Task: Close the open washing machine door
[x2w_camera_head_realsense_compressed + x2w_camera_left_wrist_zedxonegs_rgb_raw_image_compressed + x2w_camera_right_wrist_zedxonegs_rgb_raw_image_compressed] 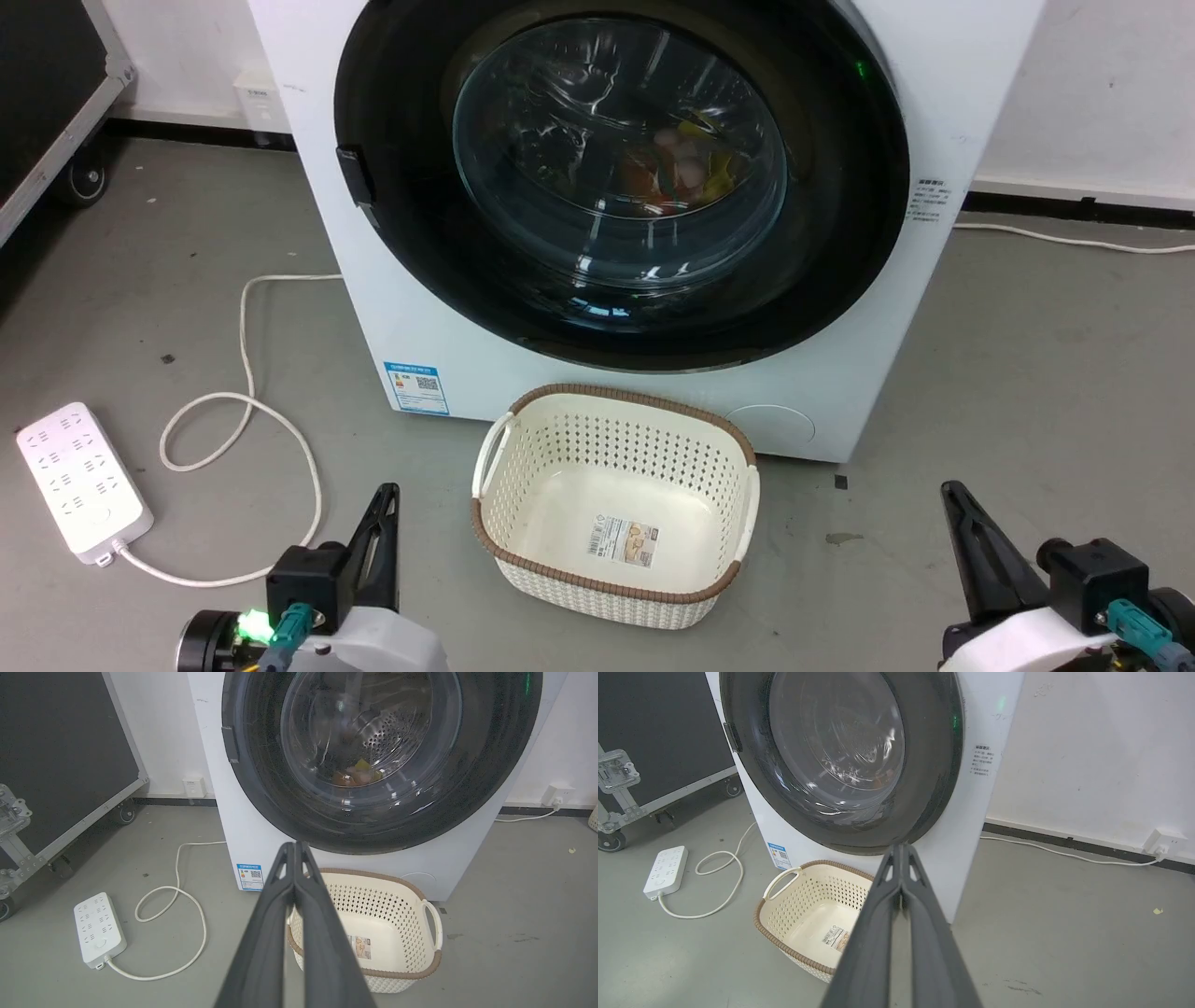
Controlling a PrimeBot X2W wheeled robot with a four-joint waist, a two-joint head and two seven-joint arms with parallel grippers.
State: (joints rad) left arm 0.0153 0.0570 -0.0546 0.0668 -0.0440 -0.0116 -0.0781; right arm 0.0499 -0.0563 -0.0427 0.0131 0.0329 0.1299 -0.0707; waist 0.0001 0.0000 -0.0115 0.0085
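Sticker (416, 386) with QR code on washing machine (392, 308); left gripper (294, 848), right gripper (901, 848) pinched together.

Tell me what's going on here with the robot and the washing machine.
Nothing is being handled right now. The washing machine door looks shut, lying flush against the front of the washing machine, with some coloured laundry behind its glass. The left gripper and right gripper hang low, well short of it, jaws closed on nothing. An empty basket sits just before the machine, and a power strip lies off to the left.
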